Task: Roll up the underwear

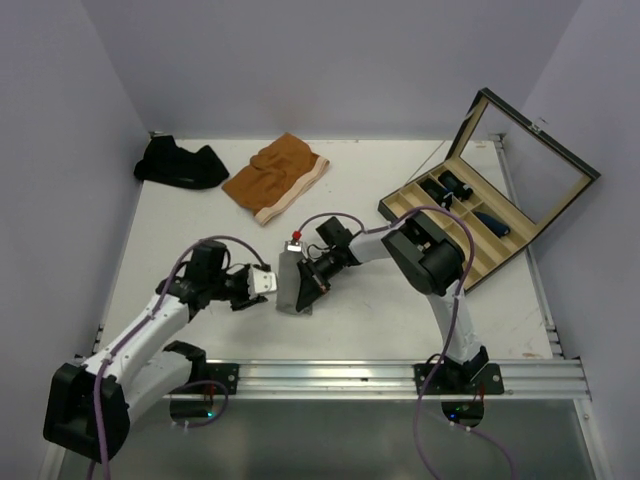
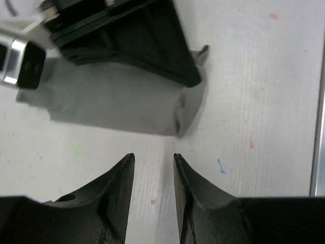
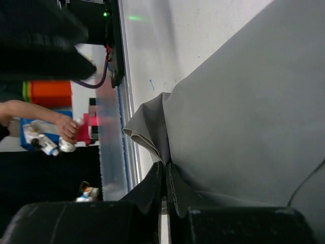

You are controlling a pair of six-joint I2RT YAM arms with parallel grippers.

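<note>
Viewing the top camera, I find the light grey cloth briefs (image 1: pixel 290 292) lying bunched on the white worktop (image 1: pixel 380 310), toward the front, between the two arms. The right gripper (image 3: pixel 164 165) rests on them, its jaws pressed together on a fold at the cloth's edge (the wrist view shows the fold meeting the tips). The left gripper (image 2: pixel 154 157) sits just short of the same garment, jaws spread, holding nothing. The rust-orange briefs with a cream waistband (image 1: pixel 275 178) and the black cloth briefs (image 1: pixel 180 163) lie close together at the rear. The wooden compartment box (image 1: pixel 487 262) stands open at the right.
</note>
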